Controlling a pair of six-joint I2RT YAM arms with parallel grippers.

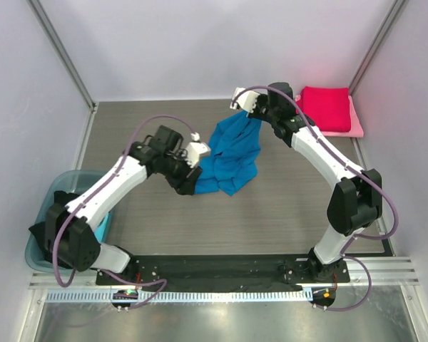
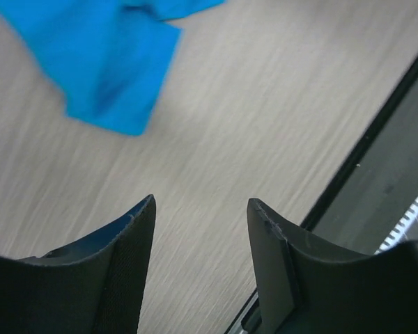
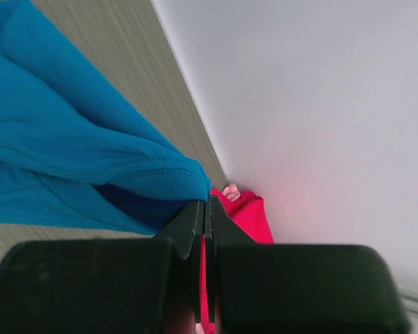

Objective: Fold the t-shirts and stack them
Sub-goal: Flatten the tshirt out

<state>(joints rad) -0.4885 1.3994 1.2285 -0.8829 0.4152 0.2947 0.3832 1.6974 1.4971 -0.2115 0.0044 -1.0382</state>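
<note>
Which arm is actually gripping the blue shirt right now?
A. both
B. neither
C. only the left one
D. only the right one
D: the right gripper is clamped shut on a fold of the blue t-shirt, while the left gripper stands open with only the table showing between its fingers.

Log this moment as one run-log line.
left gripper: open, empty | right gripper: shut on blue t-shirt edge | stack: crimson t-shirt on pink t-shirt, far right corner
</note>
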